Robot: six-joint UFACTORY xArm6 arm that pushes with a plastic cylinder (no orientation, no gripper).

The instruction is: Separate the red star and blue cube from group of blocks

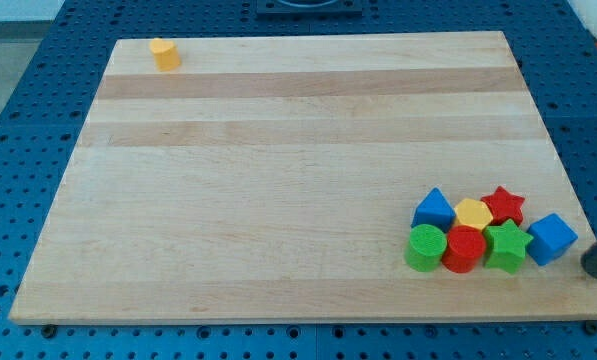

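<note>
My tip just right of blue cube — red star up-left, amid the cluster

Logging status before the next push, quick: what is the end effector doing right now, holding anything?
End effector: a bare rod, nothing to open or shut, holding nothing; my tip sits just to the view's right of the blue cube, contact unclear.

No text, label, brand, number or sign can be read anywhere, neither on the blocks nor on the counter.
</note>
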